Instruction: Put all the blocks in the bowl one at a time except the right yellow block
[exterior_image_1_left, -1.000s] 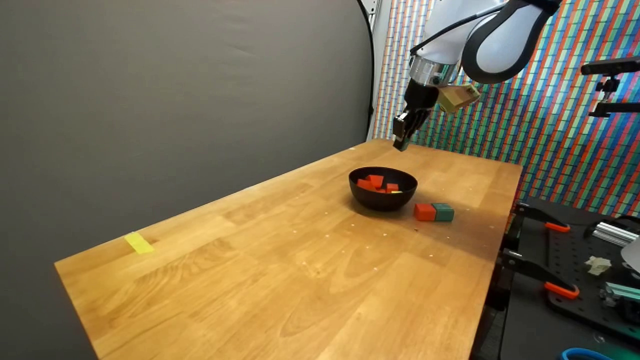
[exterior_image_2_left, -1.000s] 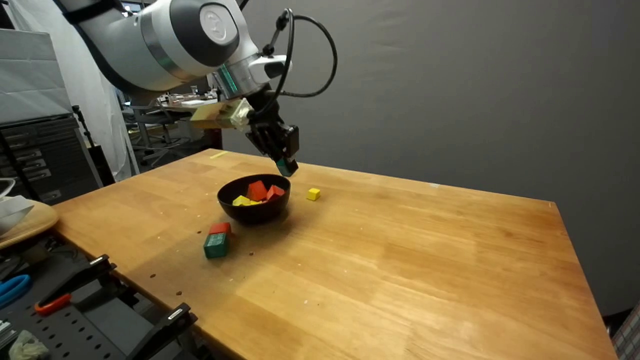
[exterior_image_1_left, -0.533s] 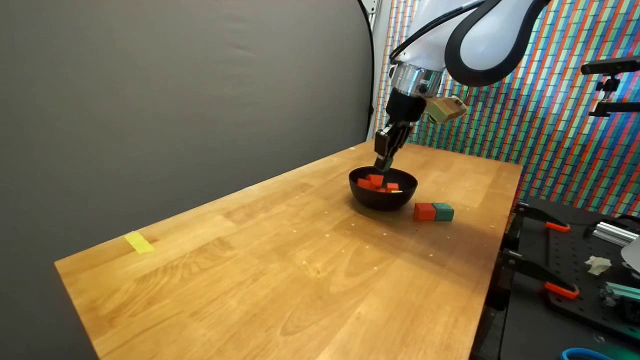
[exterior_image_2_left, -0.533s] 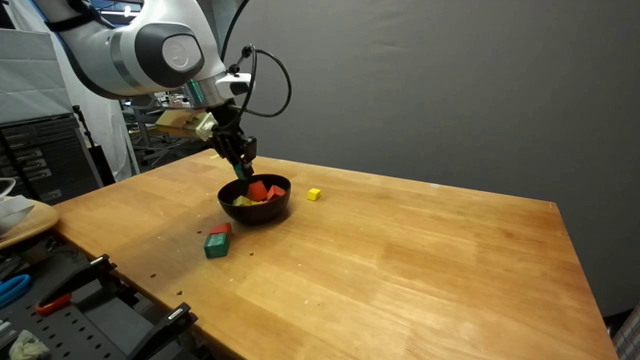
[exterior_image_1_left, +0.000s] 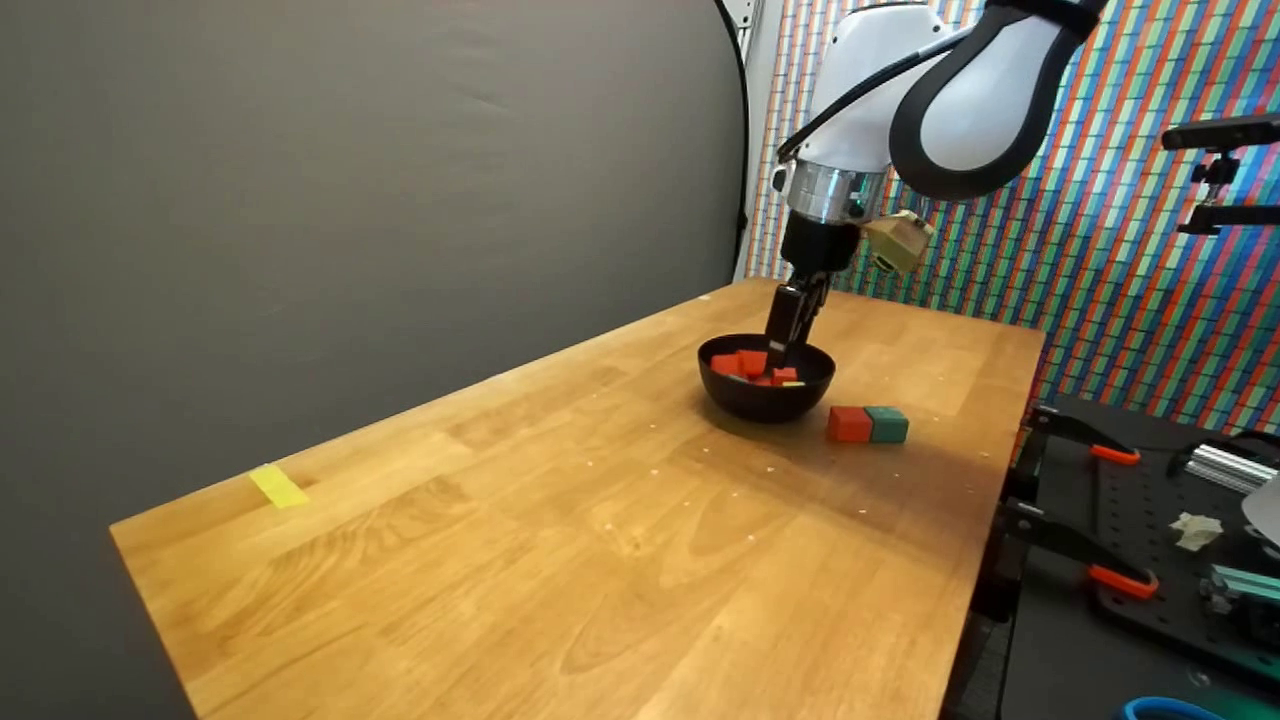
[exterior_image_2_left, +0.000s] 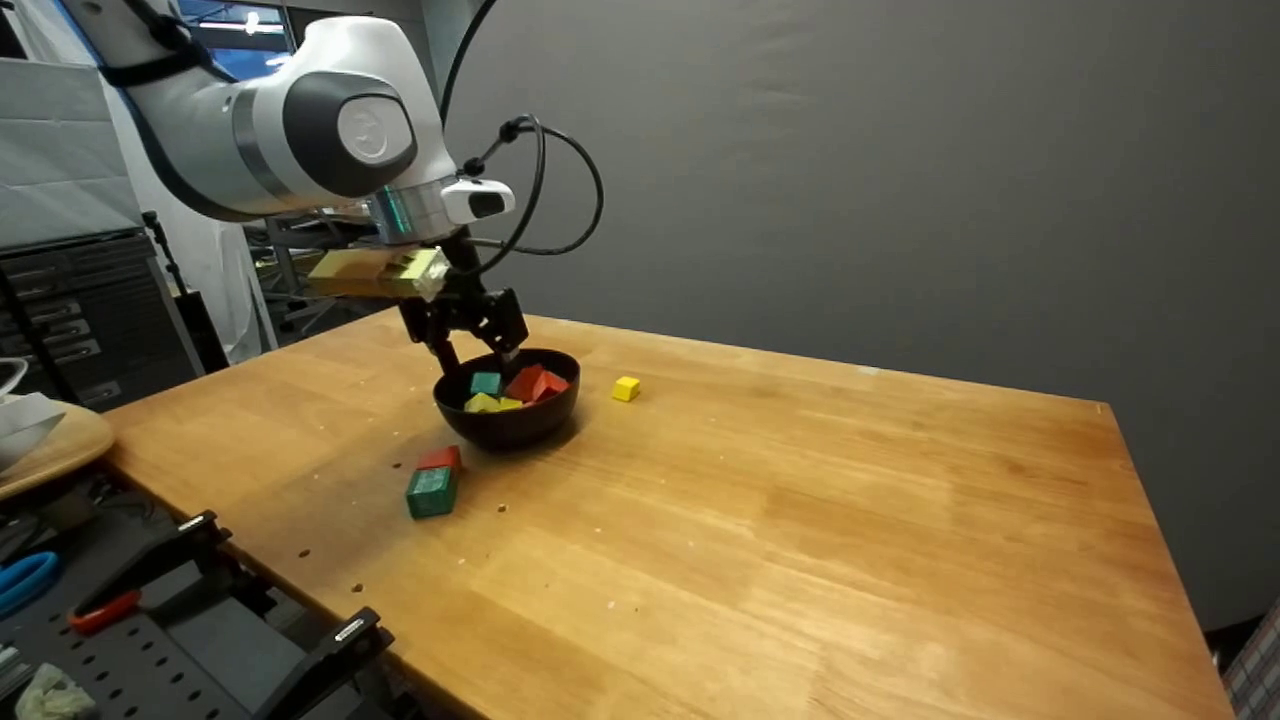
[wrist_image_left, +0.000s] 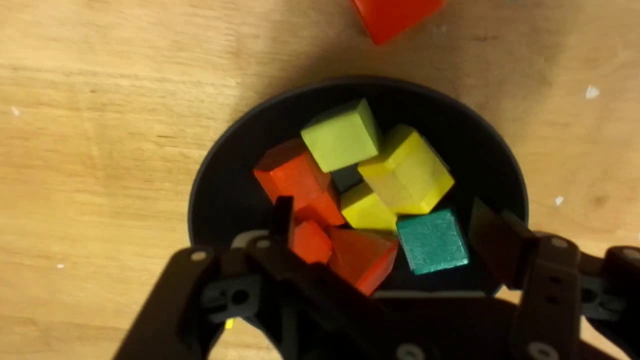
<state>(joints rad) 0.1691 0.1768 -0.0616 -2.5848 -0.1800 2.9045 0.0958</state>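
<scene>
White-grey arm (exterior_image_2_left: 325, 130), looped black cable (exterior_image_2_left: 599, 195), black pincer (wrist_image_left: 382, 215)

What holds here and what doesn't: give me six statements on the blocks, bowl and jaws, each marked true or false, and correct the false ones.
1. A teal block lies inside the bowl. True.
2. The jaws are clamped on a red block. False: they stand open, gripping nothing.
3. A red block and a second teal block stand side by side on the table. True.
4. Every yellow block is in the bowl. False: a lone yellow block sits on the table.
5. The bowl holds both red blocks and yellow blocks. True.
6. The bowl lies tipped over. False: it stands upright.
</scene>
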